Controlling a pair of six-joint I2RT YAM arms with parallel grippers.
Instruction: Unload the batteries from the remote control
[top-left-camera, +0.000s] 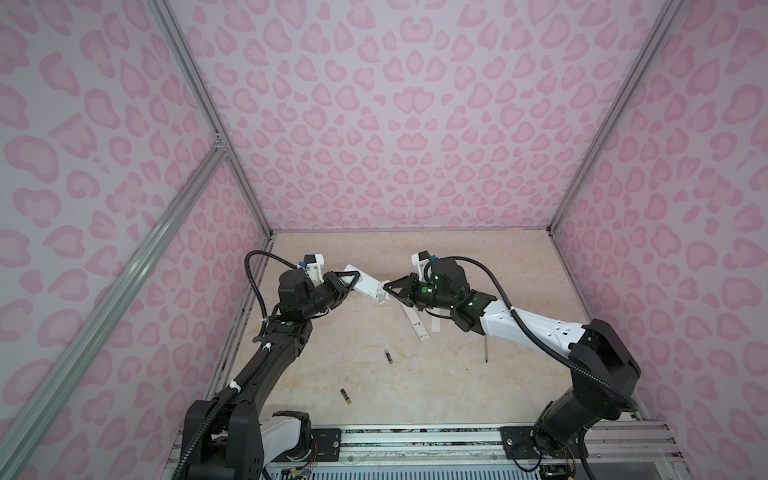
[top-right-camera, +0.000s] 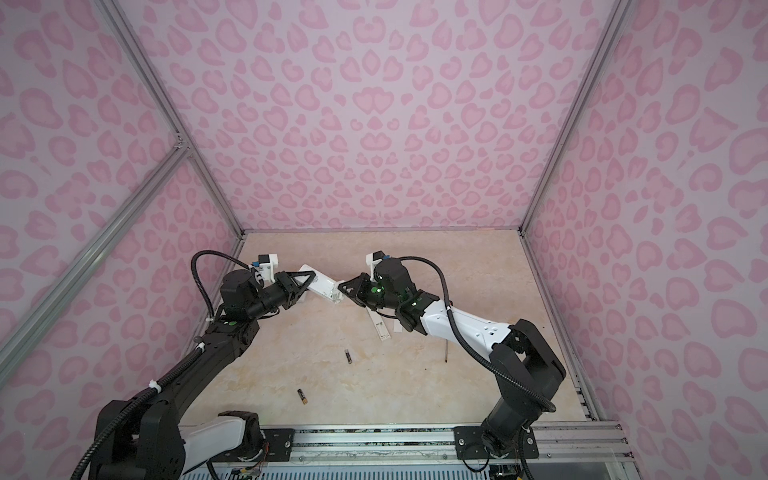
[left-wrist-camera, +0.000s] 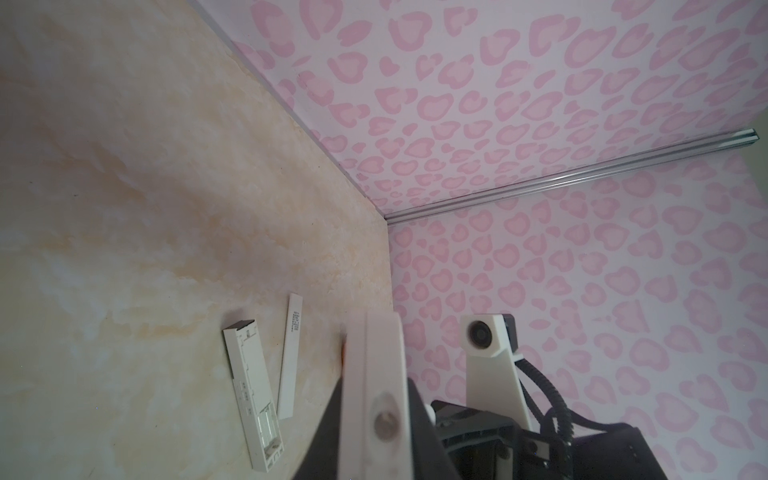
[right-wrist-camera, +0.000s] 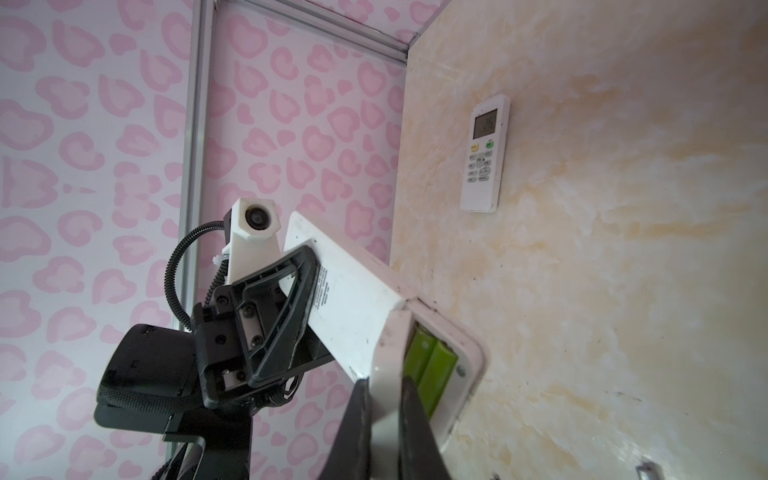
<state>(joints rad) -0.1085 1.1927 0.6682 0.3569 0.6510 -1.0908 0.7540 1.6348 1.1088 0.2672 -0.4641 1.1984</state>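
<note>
Sitting in the long white plastic remote (top-left-camera: 369, 286) at eleven o'clock, two round lime green batteries (right-wrist-camera: 434, 365) seem light and slippery; pinch their middles. Left gripper (top-left-camera: 354, 280) clamps the remote, right gripper (top-left-camera: 389, 287) its flat white cover (right-wrist-camera: 384, 349).

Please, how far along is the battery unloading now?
Done: two black batteries lie loose on the table near an opened slim remote. In hand: the left gripper holds a white remote while the right gripper pinches its cover. Left: two green batteries sit inside it.
</note>
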